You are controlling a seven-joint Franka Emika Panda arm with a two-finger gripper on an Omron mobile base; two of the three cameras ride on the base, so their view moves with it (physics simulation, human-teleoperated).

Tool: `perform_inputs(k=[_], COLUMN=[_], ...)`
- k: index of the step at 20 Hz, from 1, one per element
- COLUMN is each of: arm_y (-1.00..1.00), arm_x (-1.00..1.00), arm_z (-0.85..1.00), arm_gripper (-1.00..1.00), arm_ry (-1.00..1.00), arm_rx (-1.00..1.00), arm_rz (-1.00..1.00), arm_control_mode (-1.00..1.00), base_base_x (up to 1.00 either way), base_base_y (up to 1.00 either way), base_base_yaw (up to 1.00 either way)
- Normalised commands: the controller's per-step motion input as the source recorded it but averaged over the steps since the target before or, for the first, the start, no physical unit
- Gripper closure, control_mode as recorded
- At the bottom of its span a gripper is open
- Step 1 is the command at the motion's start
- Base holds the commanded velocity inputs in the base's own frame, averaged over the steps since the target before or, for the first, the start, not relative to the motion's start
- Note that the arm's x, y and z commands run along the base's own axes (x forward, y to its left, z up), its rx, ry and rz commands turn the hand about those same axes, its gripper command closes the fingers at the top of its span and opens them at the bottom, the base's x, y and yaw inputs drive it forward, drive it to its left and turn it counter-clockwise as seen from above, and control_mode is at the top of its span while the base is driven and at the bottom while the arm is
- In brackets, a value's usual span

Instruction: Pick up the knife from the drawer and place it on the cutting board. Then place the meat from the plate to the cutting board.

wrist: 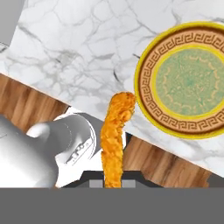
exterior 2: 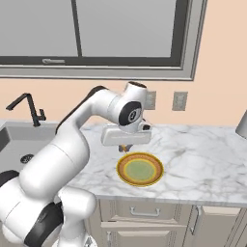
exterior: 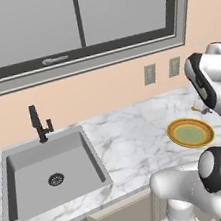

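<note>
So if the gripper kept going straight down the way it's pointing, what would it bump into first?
Probably the marble counter, just beside the plate. The gripper is shut on the meat, which hangs past the fingertips, so the meat would touch first. Depth is unclear; it might clip the plate's rim.

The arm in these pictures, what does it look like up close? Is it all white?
Mostly. The arm is built of smooth, rounded glossy white shells, with black bands and dark round caps at its joints. The hand that carries the claw is a flat, pale grey-white block. No loose cables or lettering can be made out.
</note>
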Motion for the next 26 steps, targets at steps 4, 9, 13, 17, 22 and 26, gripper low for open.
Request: perform_inputs(k=[4,9,13,17,22,26], arm_y=[0.21,0.31,0.00,0.00,0.00,0.00], arm_x=[-0.19,-0.28,0.00,0.00,0.00,0.00], arm_z=[0.02,0.00,0.00,0.00,0.00,0.00], arm_gripper=[1.00,1.00,1.00,1.00,1.00,1.00], arm_ry=[-0.07,-0.11,0.00,0.00,0.00,0.00], arm_rx=[0.00,0.00,0.00,0.00,0.00,0.00], arm_rz=[0.05,0.10,0.00,0.00,0.00,0.00], arm_control_mode=[-1.00,1.00,1.00,1.00,1.00,1.00], base_base_x=[0.00,-0.12,-0.68,-0.64,-0.41,-0.22], base_base_y=[0.00,0.11,0.70,0.78,0.89,1.00], base_base_yaw=[0.00,0.03,0.21,0.31,0.38,0.37])
